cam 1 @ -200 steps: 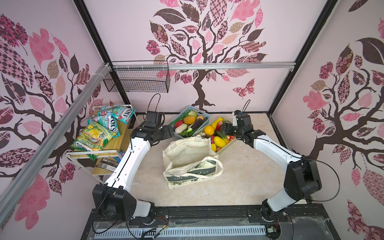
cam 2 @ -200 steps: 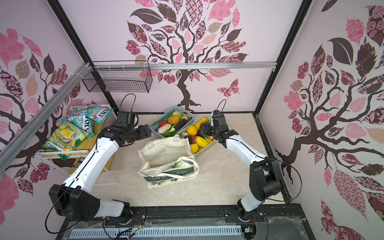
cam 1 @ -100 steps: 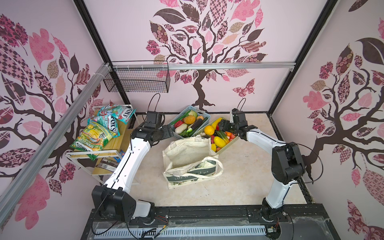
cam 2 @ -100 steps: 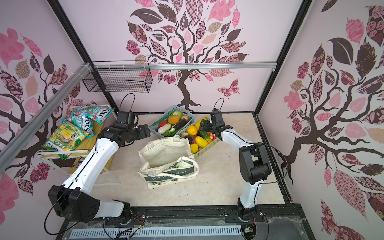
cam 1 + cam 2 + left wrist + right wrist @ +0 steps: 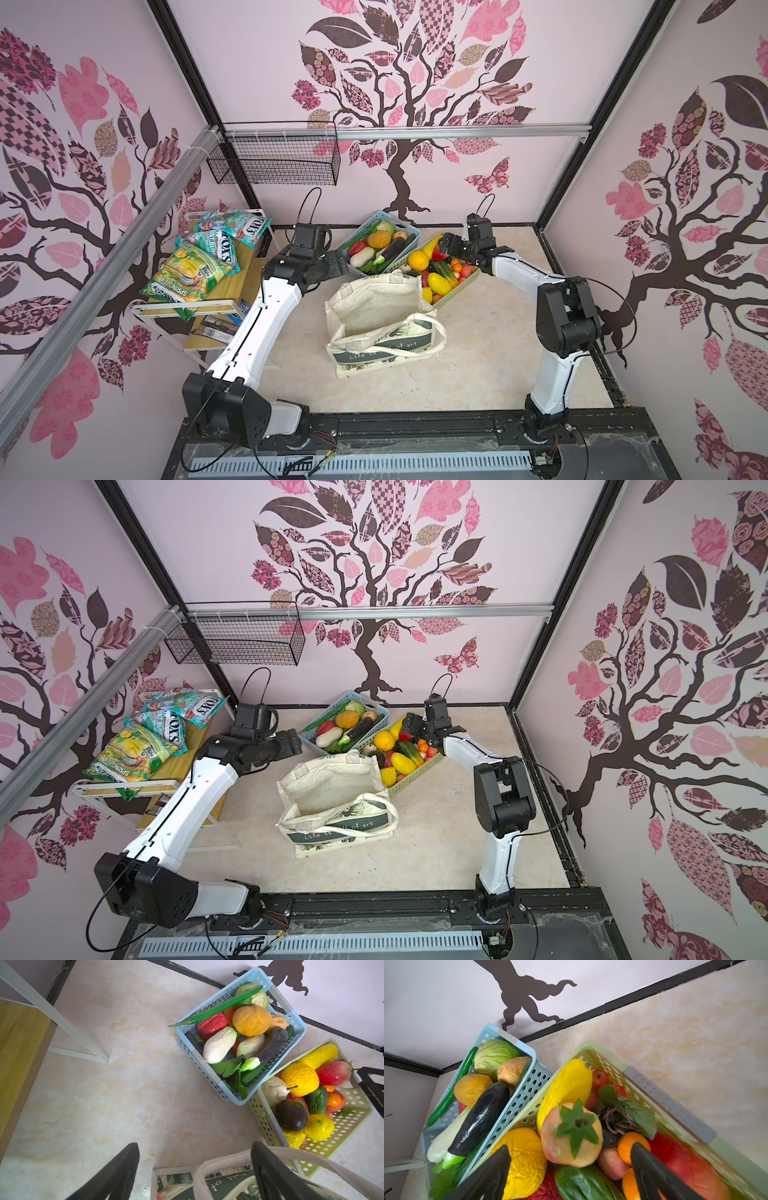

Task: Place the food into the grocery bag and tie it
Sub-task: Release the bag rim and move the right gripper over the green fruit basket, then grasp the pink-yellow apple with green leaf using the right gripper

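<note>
- We see pale pink walls [image 5: 540, 83] on three sides, with a dark tree decal [image 5: 401, 183] rooted at 12 o'clock.
- The floor [image 5: 478, 374] is cream, marble-patterned and evenly lit.
- At 11 o'clock a black wire basket [image 5: 274, 166] hangs from an aluminium rail [image 5: 457, 132].
- At 9 o'clock stands a white-framed wooden shelf [image 5: 232, 282].

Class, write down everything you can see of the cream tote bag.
The grocery bag is a creased cream canvas tote, slumped on the tabletop with its mouth gaping open; nothing shows inside. Its near face carries a leaf print and a dark green band with white script. One cream strap droops over that face. Its far corner sits at the pale green basket; contact is unclear.
</note>
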Tool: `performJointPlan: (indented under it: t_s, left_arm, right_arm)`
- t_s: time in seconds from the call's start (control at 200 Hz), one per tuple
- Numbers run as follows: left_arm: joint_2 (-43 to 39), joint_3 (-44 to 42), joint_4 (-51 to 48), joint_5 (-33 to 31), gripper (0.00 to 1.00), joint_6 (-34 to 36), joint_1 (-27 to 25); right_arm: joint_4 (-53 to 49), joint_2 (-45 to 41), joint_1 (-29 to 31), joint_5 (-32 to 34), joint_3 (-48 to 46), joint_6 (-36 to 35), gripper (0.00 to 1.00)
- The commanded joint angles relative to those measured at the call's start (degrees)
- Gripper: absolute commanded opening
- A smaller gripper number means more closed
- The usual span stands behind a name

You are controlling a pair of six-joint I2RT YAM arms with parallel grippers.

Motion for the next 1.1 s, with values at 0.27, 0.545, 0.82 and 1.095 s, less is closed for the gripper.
performJointPlan:
  t_s: [0.27,0.545,0.82,1.095]
  left_arm:
    - [1.07,-0.34,1.18,-1.02,0.88,0.23,-0.56]
    - [1.06,0.18,1.4,-0.64,0.88,0.08,-0.5]
    - [1.46,1.6,1.4,0.22,0.88,-0.02,-0.54]
    - [1.61,2.07,1.36,0.31,0.88,0.02,-0.56]
  right_arm:
    - [-0.2,8.96,-0.2,-4.72,7.61,1.76,0.88]
    - [-1.7,10.3,0.09,-5.34,8.68,1.06,0.77]
    - [-2.42,10.98,0.16,-4.71,7.58,-0.01,0.81]
    - [-2.27,11.19,0.15,-4.34,7.33,-0.44,0.64]
